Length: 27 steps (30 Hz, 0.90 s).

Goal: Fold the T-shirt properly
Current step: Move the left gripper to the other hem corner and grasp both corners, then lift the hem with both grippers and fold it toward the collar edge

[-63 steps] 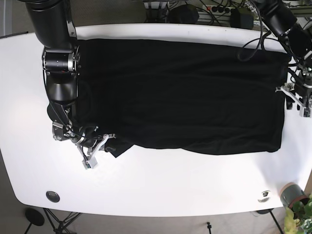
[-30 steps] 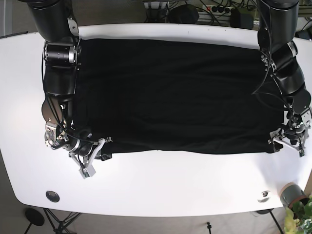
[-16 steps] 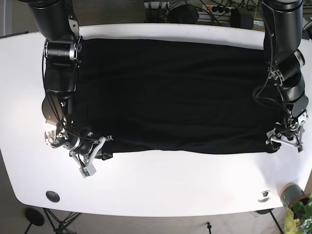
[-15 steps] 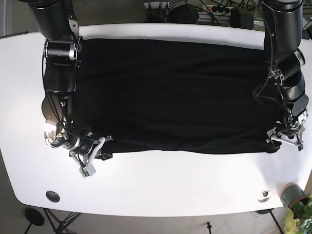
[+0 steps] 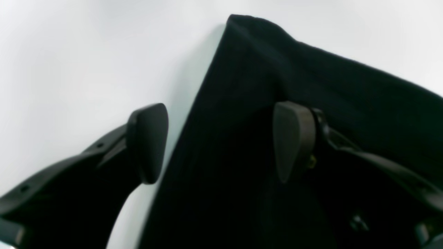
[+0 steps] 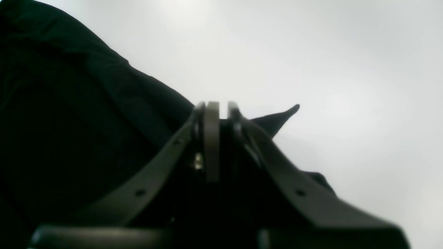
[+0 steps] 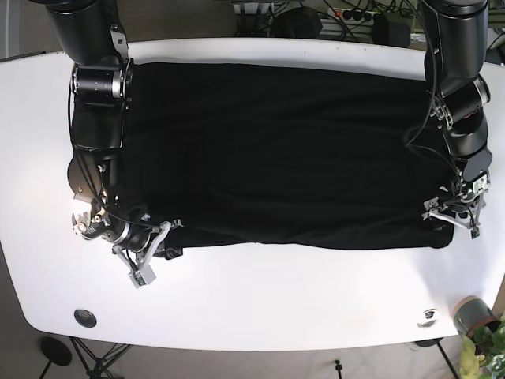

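Observation:
A black T-shirt (image 7: 284, 150) lies spread flat across the white table (image 7: 276, 292). My right gripper (image 7: 160, 246) is at the shirt's front-left corner. In the right wrist view it (image 6: 221, 119) is shut, pinching the black fabric (image 6: 104, 103) between its fingers. My left gripper (image 7: 452, 217) is at the shirt's front-right corner. In the left wrist view it (image 5: 221, 141) is open. One finger (image 5: 148, 138) is over the bare table and the other finger (image 5: 294, 138) is over the shirt (image 5: 249, 86), so they straddle its edge.
A grey pot with a green plant (image 7: 477, 320) stands at the table's front-right corner. A black round fitting (image 7: 84, 317) and a small silver one (image 7: 428, 316) sit in the table's front edge. Cables and dark gear (image 7: 316, 16) lie behind the table.
My left gripper has shifted forward to the shirt's front-right corner. My right gripper has stayed at the front-left corner.

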### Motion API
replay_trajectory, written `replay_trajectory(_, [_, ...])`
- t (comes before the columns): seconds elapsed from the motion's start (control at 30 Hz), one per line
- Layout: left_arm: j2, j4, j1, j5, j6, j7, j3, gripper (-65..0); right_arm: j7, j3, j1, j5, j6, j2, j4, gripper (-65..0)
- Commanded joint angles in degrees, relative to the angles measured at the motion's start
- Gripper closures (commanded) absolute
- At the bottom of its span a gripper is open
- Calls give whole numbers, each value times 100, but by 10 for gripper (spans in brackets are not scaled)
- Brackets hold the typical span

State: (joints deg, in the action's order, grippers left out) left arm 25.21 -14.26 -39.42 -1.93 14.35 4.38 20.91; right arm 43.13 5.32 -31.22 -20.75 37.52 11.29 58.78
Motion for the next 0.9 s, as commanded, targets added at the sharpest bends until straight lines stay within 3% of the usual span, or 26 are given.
replay_trajectory(0.0, [50,-82,-186,31,29,-161,-11,-447,-142,26,-144,-83,33,54,130,-24])
replay_trajectory(0.27, [-134,-125,-133,13,29,-179,-20,-436,-142,26,-91,-83,33,54,359,-24])
replay_trajectory(0.37, [-134,-134,-133,13,29,-188,-20,-351,-142,26,-82,-83,33,54,491,-24])
replay_trajectory(0.47, [-117,-143,-124,13,29,-196,-20,-178,-142,26,-73,-83,33,71,517,-24])
replay_trajectory(0.57, [-108,-152,-124,13,29,-196,-20,-67,-142,26,-73,-83,33,141,526,-24])
replay_trajectory(0.7, [-38,-460,-124,13,64,-196,-20,-14,-133,26,-82,-83,-11,141,605,-24])
replay_trajectory(0.87, [-64,-1268,157,48,635,-65,32,0,-45,26,-82,-83,-20,150,930,-24])
